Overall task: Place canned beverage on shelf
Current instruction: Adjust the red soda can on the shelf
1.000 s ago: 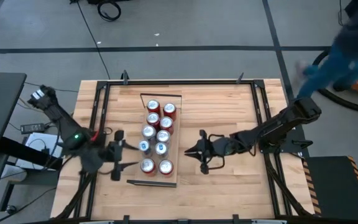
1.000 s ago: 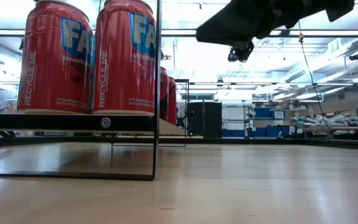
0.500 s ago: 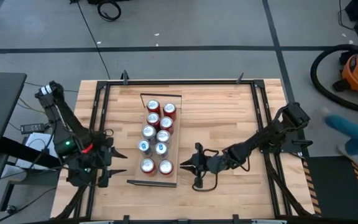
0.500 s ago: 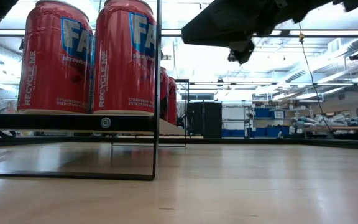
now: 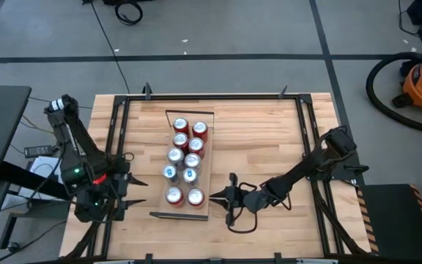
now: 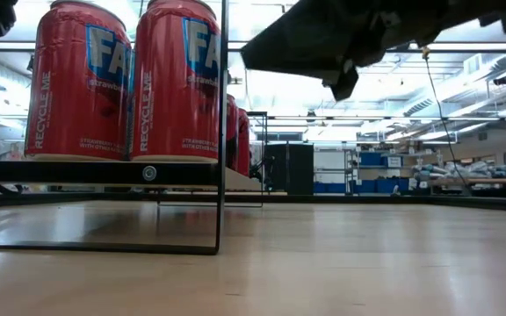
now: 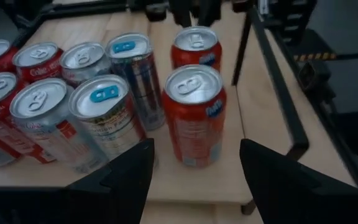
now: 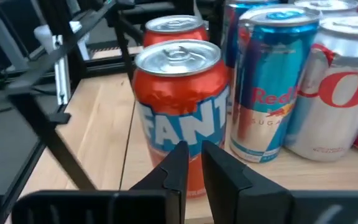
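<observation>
Cans (image 5: 184, 163) stand upright in two rows on the shelf (image 5: 205, 187); rigid, smooth, easily dented, best gripped mid-wall. Right tool (image 5: 215, 197) hovers closed and empty just beside them; left tool (image 5: 120, 196), open, waits at the tabletop's (image 5: 269, 132) edge.

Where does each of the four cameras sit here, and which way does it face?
High view: overhead, straight down on the shelf of cans; left gripper and right gripper flank it.
Low view: table height, level past two red cans; an arm overhead.
Left wrist view: beside the shelf, looking across it; open fingers show.
Right wrist view: beside the shelf, facing the Fanta can; shut fingers show.
Shared: all four views show the end red cans.
</observation>
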Available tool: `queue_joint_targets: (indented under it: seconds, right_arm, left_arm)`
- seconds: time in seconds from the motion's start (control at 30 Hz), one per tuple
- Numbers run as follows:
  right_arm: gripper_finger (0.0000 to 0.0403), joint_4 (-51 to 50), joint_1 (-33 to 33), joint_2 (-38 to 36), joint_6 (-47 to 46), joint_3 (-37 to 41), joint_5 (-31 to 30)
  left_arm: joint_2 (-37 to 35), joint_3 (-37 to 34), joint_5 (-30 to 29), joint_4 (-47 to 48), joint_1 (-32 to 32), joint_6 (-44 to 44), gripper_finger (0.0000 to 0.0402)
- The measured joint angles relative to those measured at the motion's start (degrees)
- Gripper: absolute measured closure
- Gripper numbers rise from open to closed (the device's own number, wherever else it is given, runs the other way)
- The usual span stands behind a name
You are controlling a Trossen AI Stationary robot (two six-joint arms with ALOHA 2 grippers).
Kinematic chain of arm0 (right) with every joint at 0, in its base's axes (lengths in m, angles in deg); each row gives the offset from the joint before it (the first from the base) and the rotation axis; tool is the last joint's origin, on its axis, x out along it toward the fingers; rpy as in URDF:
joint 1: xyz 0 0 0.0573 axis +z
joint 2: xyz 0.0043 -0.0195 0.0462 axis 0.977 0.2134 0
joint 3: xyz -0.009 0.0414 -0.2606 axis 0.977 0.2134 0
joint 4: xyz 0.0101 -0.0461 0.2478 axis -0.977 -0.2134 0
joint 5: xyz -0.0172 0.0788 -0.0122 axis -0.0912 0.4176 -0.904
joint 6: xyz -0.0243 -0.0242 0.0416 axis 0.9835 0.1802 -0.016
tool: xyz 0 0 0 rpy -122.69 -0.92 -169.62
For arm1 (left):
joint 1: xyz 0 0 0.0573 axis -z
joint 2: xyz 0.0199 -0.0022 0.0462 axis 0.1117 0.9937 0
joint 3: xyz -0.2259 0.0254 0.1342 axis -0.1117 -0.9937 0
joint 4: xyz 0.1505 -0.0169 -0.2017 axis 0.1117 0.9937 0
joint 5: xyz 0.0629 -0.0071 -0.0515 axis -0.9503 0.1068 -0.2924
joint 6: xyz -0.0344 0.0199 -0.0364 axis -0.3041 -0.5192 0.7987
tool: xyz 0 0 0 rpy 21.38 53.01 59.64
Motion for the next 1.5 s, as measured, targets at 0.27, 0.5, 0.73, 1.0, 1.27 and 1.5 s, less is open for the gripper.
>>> queue_joint_targets:
  seconds: [0.27,0.5,0.73,1.0,1.27,1.5]
  right_arm:
    - [0.0353,3.5,-1.3,2.1,0.1,0.0,1.5]
    - [0.0353,4.0,-2.7,2.1,-0.5,0.0,4.9]
    - [0.0354,5.3,-2.7,2.1,0.0,0.0,4.9]
    - [0.0354,9.1,-2.7,4.5,-0.3,-0.2,5.3]
    - [0.0354,11.5,-3.0,8.1,-2.2,-0.1,6.7]
    - [0.0354,11.7,-3.1,8.2,-1.9,-0.1,6.9]
  left_arm:
    - [0.1,-9.5,-2.3,-3.3,0.8,9.3,0.0153]
    - [0.1,-16.4,-2.2,-12.2,0.9,9.4,0.0153]
    - [0.1,-20.7,-0.9,-19.9,0.9,8.0,0.0153]
    - [0.1,-21.2,-0.7,-21.4,0.9,7.8,0.0153]
    - [0.1,-21.2,-0.7,-22.5,0.9,7.4,0.0153]
    - [0.1,-21.2,-0.7,-24.4,0.9,6.0,0.0153]
